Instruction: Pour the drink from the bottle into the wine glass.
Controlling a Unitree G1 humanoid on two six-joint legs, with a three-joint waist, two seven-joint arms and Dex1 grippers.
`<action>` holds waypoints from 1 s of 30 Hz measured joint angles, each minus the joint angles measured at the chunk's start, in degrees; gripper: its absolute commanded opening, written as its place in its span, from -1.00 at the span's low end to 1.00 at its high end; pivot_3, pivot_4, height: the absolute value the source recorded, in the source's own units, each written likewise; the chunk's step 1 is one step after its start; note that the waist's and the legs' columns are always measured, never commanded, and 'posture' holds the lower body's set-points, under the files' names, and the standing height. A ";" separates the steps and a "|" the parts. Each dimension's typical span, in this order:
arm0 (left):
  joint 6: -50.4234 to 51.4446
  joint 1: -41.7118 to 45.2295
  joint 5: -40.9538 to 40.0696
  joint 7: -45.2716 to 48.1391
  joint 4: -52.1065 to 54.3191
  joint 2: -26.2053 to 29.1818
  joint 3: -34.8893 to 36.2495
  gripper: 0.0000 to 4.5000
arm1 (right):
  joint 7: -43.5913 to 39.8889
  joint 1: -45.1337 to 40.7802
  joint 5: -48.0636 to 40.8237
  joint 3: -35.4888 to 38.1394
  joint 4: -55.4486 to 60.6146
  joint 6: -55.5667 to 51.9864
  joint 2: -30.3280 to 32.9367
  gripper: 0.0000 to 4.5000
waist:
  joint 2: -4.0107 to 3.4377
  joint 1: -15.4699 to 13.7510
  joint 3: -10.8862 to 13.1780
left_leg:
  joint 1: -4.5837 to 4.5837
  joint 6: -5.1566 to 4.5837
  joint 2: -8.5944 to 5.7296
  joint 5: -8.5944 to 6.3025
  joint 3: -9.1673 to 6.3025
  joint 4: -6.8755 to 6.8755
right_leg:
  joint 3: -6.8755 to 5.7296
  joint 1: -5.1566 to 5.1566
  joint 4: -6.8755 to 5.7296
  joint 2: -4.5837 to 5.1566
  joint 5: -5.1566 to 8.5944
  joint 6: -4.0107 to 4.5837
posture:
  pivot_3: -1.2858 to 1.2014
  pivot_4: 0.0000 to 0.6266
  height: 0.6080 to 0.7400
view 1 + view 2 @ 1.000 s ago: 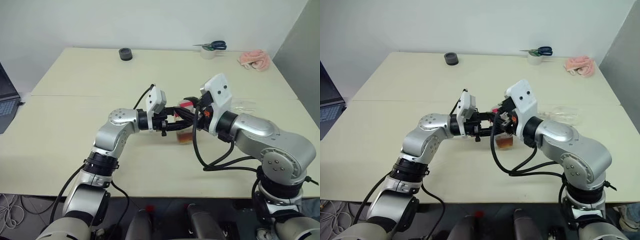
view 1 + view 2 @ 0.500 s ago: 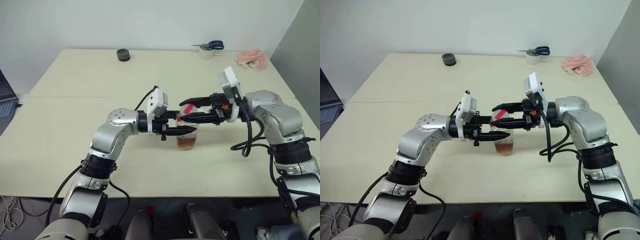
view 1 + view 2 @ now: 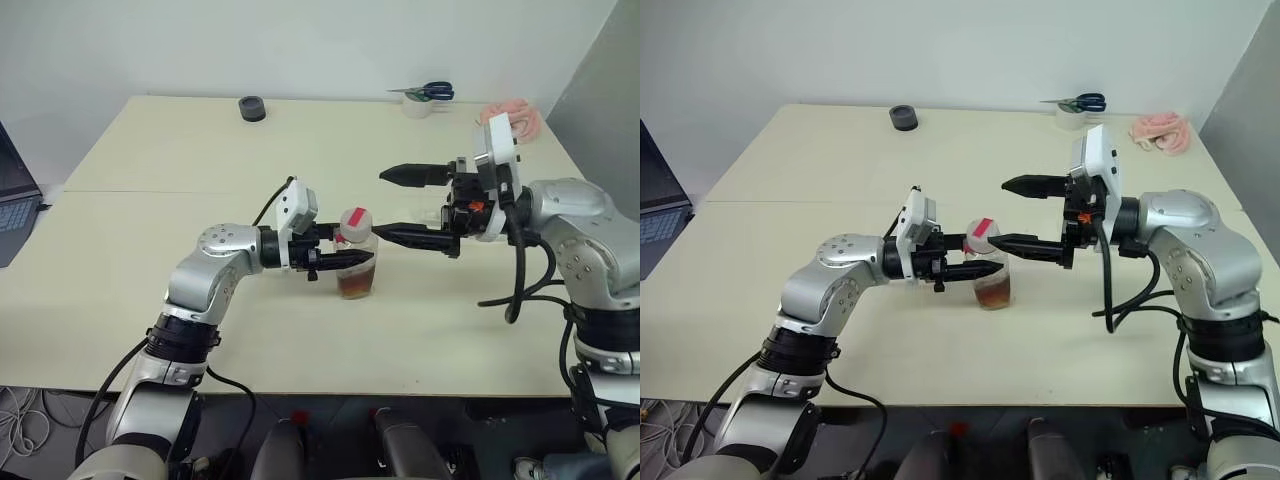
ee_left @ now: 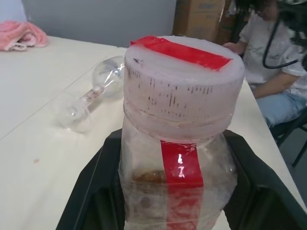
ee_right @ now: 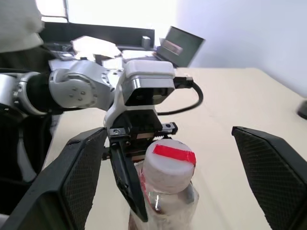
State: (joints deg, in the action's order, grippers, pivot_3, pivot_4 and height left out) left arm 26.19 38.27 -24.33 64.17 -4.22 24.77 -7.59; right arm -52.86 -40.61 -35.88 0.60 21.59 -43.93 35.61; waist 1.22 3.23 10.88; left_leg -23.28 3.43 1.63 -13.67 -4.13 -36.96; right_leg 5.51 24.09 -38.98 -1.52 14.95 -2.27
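The left end effector (image 3: 345, 258) is clenched around the body of the bottle (image 3: 357, 265), which stands upright near the middle of the desk (image 3: 150, 260) with its cap (image 4: 182, 79) on and a shallow layer of the amber drink (image 3: 357, 284) at its bottom. The right end effector (image 3: 405, 205) is released, its two fingers spread wide and pointing toward the bottle from the other side, one finger's tip (image 3: 392, 233) just beside the cap and the other finger (image 3: 410, 175) higher and farther back, neither gripping anything. The wine glass (image 4: 91, 98) lies on its side on the desk beyond the bottle, apart from both end effectors.
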 measured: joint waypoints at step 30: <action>-2.86 2.90 2.28 0.35 -5.59 -2.40 -0.34 -0.07 | 38.74 3.74 6.35 -5.54 13.10 -20.49 -18.81 -0.19 | 0.00 0.07 0.00 | -0.05 0.00 0.01 0.00 -0.01 0.01 | 0.00 0.04 0.00 -0.02 0.00 0.00 | 0.03 -0.52 1.00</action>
State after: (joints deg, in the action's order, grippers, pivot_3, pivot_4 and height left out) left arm 23.33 41.17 -22.05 64.52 -9.81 22.38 -7.93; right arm -14.12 -36.88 -29.53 -4.94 34.69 -64.42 16.81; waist 1.22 3.30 10.87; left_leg -23.33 3.43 1.64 -13.67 -4.14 -36.95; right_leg 5.51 24.13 -38.98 -1.54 14.95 -2.27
